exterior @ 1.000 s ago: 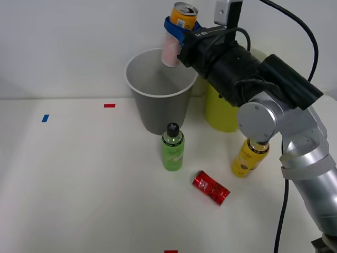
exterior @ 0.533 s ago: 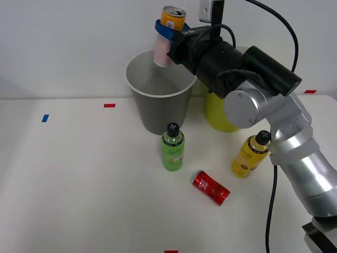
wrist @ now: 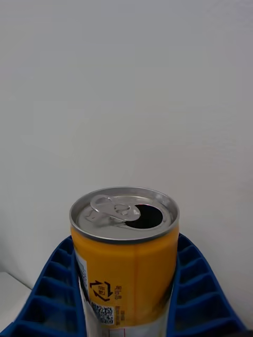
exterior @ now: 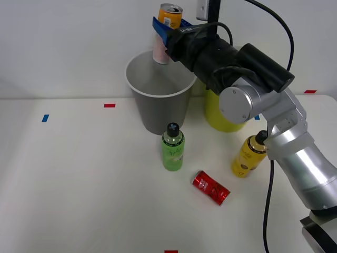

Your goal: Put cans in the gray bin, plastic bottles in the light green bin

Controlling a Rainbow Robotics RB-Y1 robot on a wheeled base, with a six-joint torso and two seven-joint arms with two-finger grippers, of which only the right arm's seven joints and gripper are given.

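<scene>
Right now the right gripper (exterior: 164,32) is starting to release the orange can (exterior: 167,26) above the gray bin (exterior: 158,92)'s open mouth beneath; releasing there lets it drop in.

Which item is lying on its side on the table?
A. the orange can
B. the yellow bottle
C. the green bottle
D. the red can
D: the red can lies flat on the table, while the green bottle stands upright, the yellow bottle stands leaning slightly, and the orange can is held in the right gripper above the gray bin.
</scene>
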